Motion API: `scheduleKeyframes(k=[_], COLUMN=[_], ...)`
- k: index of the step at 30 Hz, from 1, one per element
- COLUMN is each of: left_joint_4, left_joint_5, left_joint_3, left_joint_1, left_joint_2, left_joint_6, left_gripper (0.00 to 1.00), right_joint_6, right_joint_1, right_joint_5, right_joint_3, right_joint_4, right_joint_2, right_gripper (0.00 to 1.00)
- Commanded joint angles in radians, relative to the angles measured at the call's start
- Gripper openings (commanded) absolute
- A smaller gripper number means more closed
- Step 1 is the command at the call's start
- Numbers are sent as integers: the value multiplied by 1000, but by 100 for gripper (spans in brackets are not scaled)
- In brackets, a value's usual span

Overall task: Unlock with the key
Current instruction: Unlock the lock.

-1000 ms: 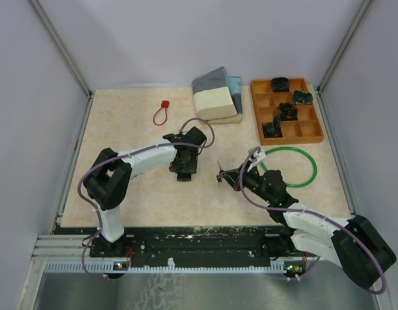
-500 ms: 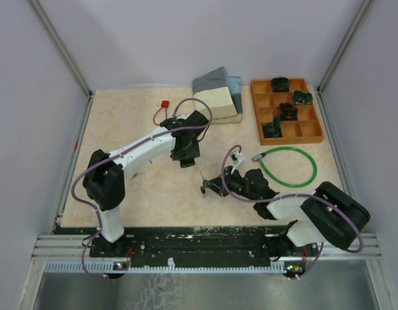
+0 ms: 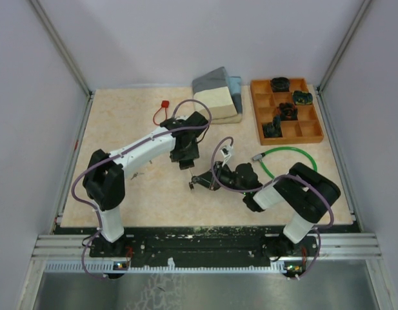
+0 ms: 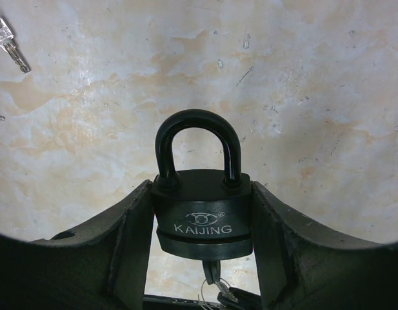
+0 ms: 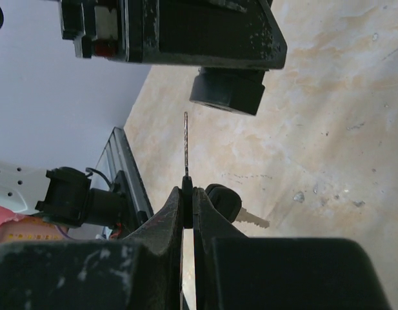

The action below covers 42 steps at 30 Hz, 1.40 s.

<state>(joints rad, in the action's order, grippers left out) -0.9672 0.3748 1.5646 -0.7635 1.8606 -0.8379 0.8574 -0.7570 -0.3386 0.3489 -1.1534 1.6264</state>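
Observation:
A black padlock [image 4: 202, 213] marked KAIJING, its shackle closed, lies nearly flat between the fingers of my left gripper [image 4: 202, 187], which is shut on its body. In the top view that gripper [image 3: 184, 152] hovers over the middle of the table. My right gripper [image 5: 188, 192] is shut on the black head of a key [image 5: 185, 145]. The thin blade points level towards the padlock's underside [image 5: 228, 92], and its tip stands just in front of it, apart. A second key [image 5: 240, 213] hangs on the same ring. The right gripper [image 3: 202, 181] lies just in front of the left one.
An orange compartment tray [image 3: 313, 132] with dark parts stands at the back right, a green cable ring [image 3: 302, 155] in front of it. Foam blocks [image 3: 215, 100] and a red loop [image 3: 161, 115] lie at the back. A loose silver key [image 4: 8, 42] lies on the table.
The right arm has swung left across the table, carrying the key up to the padlock. The left gripper rose with the padlock, then held still.

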Motion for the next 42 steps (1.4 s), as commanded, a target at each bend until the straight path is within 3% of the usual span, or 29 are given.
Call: scheduleKeyframes(k=[1,18,42], left_joint_4=[28,68,70], left_joint_5=[-19,-65,-37], left_joint_3=[-4,-41,-37], left_joint_1=[-3,-8,-10], left_joint_2=[-29,-47,-67], left_joint_6=[-3,15,18], left_gripper=[0,0,0], right_joint_6=[54,121,134], right_joint_1=[-5,-3,7], right_joint_5=[-27,-22,4], right_joint_3=[52,60,40], right_joint_4=[-127,-198,-135], right_joint_2=[70,156,138], right_gripper=[0,0,0])
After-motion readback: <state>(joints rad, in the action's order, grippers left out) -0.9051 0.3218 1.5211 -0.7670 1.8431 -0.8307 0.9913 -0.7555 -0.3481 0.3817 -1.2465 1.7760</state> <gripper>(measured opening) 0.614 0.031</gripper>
